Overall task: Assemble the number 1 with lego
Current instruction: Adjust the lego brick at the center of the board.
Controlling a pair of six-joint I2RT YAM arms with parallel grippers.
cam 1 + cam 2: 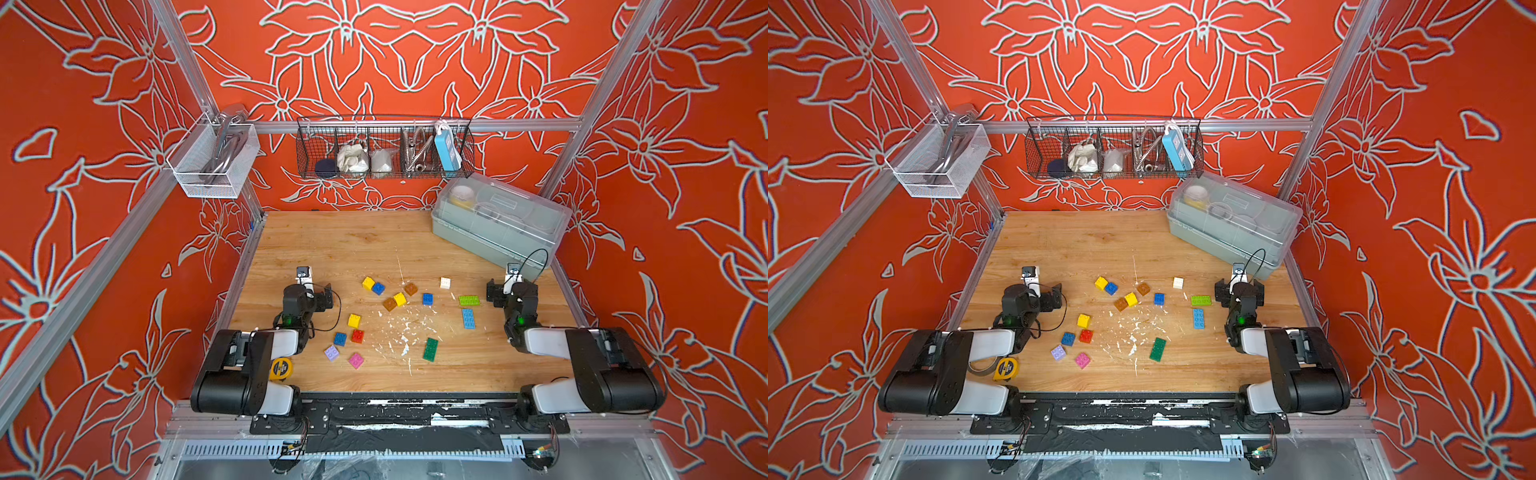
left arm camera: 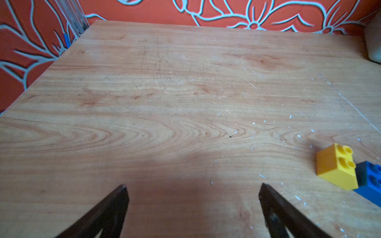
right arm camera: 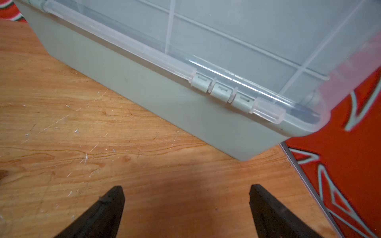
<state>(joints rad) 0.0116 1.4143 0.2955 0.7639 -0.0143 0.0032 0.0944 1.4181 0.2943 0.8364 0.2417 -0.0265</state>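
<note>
Left pincer [image 2: 192,186] hangs low over bare wood on the left of the table [image 1: 332,241], its two dark fingers spread wide with nothing between them. Right pincer [image 3: 185,186] is spread the same way and also empty, just in front of the grey wall of a lidded plastic box [image 3: 165,99] that stands at the far right of the table.

All the lego lies loose on the wood between the two arms, among white flecks [image 1: 399,332], with no piece stacked on another. A yellow brick [image 2: 336,167] touches a blue brick [image 2: 369,185] not far from the left pincer. To their right sit a brown brick [image 1: 390,304] against a second yellow one [image 1: 400,299], another brown one [image 1: 411,289] just beside them, then a lone blue square [image 1: 427,299] and a white brick [image 1: 445,282]. A lime strip [image 1: 469,300] and a light blue strip [image 1: 468,318] lie nearest the right pincer. A dark green strip [image 1: 430,349] lies closer to the front edge. Near the left arm are a third yellow brick [image 1: 354,320], a red brick [image 1: 357,336], a third blue brick [image 1: 340,338], a lilac brick [image 1: 331,353] and a pink brick [image 1: 356,360]. A yellow tape measure [image 1: 281,368] rests by that arm's elbow.
</note>
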